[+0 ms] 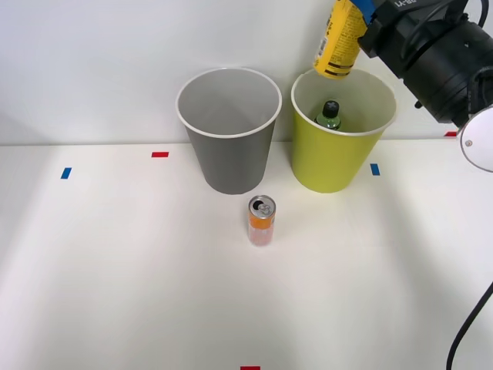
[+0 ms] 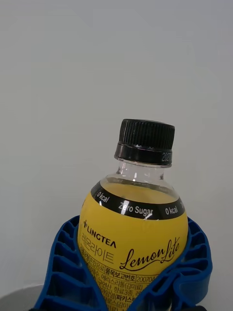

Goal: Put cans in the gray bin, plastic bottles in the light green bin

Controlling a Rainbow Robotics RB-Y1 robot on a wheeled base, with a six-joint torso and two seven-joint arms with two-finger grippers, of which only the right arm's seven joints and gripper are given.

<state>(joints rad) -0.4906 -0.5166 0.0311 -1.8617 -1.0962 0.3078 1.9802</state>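
Sorting stock, three items, two receptacles, on a white counter (image 1: pixel 115 293). Item one: small green plastic bottle with black cap (image 1: pixel 329 116), upright inside the tall round yellow-green wastebasket with white rim (image 1: pixel 339 158); sorted. Item two: plastic bottle with bright yellow label, black print and black cap (image 2: pixel 133 228), in transit; the right arm's blue ribbed jaws (image 2: pixel 126 286) are closed round its body, the ribbed fingers (image 2: pixel 63 262) wrapping both sides of the label, cap end clear of the grip. In the front view this yellow bottle (image 1: pixel 339 38) hangs tilted, its base just above the yellow-green wastebasket's rim at about the 11 o'clock point of the opening, not yet inside; release appears to be the step in hand. Item three: slim orange drink can with silver top and pull tab (image 1: pixel 261 220), upright on the counter, untouched, at 6 o'clock from the gap between the two receptacles and near both. Tall round tapered gray wastebasket with white rim (image 1: pixel 229 154), at 9 o'clock of the yellow-green one and just beside it, shows a pale interior with nothing in it. Tally, as judged: one bottle done, one nearly done, the can wholly outstanding.
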